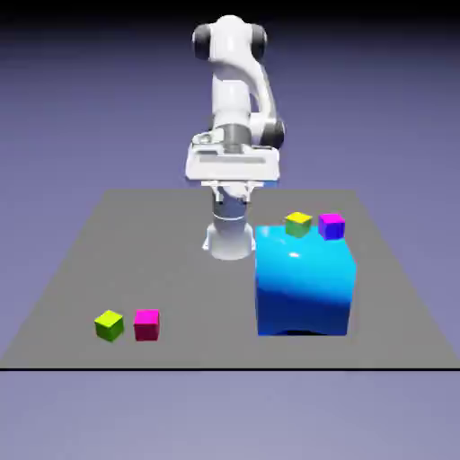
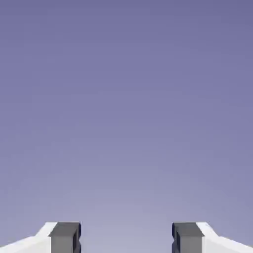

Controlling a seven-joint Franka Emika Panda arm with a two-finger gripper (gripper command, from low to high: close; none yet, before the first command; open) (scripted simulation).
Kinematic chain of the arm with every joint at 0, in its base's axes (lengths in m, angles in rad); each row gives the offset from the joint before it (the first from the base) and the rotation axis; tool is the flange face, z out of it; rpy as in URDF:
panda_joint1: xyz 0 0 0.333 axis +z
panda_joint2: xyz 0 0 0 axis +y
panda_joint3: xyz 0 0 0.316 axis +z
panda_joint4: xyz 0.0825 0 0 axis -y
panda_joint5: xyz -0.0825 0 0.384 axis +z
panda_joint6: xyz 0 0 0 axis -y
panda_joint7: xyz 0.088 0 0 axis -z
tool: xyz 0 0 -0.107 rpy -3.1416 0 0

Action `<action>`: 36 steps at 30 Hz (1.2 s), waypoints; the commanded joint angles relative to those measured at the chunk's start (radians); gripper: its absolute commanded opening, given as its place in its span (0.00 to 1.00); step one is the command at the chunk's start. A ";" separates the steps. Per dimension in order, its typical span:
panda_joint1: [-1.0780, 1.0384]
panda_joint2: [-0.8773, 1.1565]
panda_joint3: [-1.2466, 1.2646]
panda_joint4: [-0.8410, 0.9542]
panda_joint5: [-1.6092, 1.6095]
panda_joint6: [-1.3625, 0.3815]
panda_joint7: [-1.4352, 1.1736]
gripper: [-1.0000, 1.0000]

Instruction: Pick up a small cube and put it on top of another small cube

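Note:
The lime green small cube (image 1: 109, 324) lies on the grey table (image 1: 180, 260) near the front, at the exterior view's left. Right beside it, a small gap apart, sits the pink-magenta small cube (image 1: 146, 323). My gripper (image 1: 232, 189) hangs high over the table's far middle, well away from both cubes. In the hand view the gripper (image 2: 126, 237) is open, with a wide gap between the two grey fingertips (image 2: 65, 237) and nothing in it. That view shows only the plain backdrop.
A big blue block (image 1: 304, 280) stands at the exterior view's right of the middle. On top of it sit a yellow-topped small cube (image 1: 298, 224) and a magenta-topped cube with a blue side (image 1: 331, 225).

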 commanded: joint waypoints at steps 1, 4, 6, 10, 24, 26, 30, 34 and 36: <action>-0.001 0.036 -0.019 0.028 0.011 -0.031 -0.008 0.50; -0.003 0.145 -0.074 0.111 0.044 -0.125 -0.034 0.50; -0.005 0.217 -0.112 0.166 0.066 -0.188 -0.051 0.50; -0.008 0.362 -0.186 0.277 0.110 -0.313 -0.085 0.50; -0.019 0.870 -0.447 0.664 0.264 -0.750 -0.203 0.50; -0.021 0.942 -0.484 0.719 0.286 -0.812 -0.220 0.50; -0.024 1.087 -0.558 0.830 0.330 -0.937 -0.254 0.50; -0.027 1.232 -0.633 0.940 0.374 -1.062 -0.288 0.50; -0.039 1.288 -0.606 0.910 0.412 -0.991 -0.309 0.50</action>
